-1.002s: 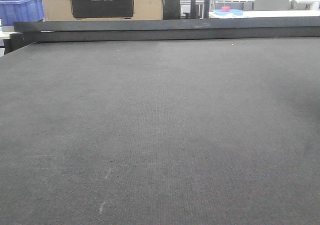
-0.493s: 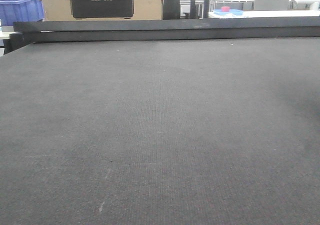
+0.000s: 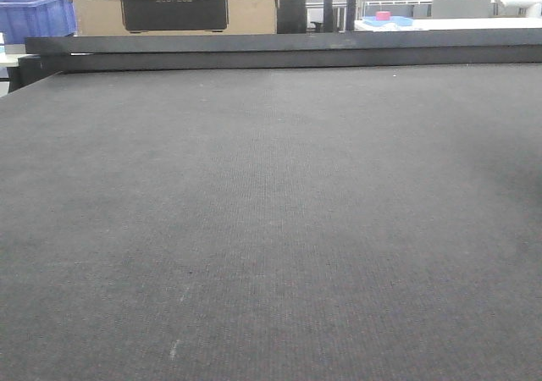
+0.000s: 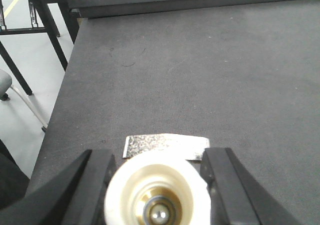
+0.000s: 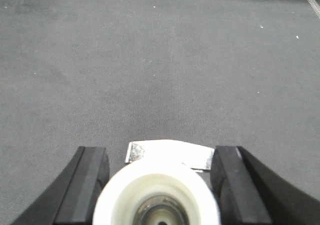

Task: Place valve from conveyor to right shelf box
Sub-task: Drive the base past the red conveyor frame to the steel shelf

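Note:
The conveyor (image 3: 271,212) fills the front view as a flat dark grey woven belt with nothing on it, closed at the far side by a dark rail (image 3: 279,46). The valve is out of view in every frame. My left gripper (image 4: 159,152) hangs low over the belt (image 4: 200,75) near its left edge, its black fingers (image 4: 97,177) wide apart. My right gripper (image 5: 160,150) is also open over bare belt (image 5: 160,60). Each wrist view shows a blurred white round part with a silver strip between the finger bases, close to the lens. Neither gripper appears in the front view.
Beyond the far rail stand a cardboard box (image 3: 169,0), a blue crate (image 3: 34,17) and a pink item on a blue tray (image 3: 383,15). In the left wrist view the belt's left edge (image 4: 62,100) drops to grey floor with black table legs (image 4: 15,70).

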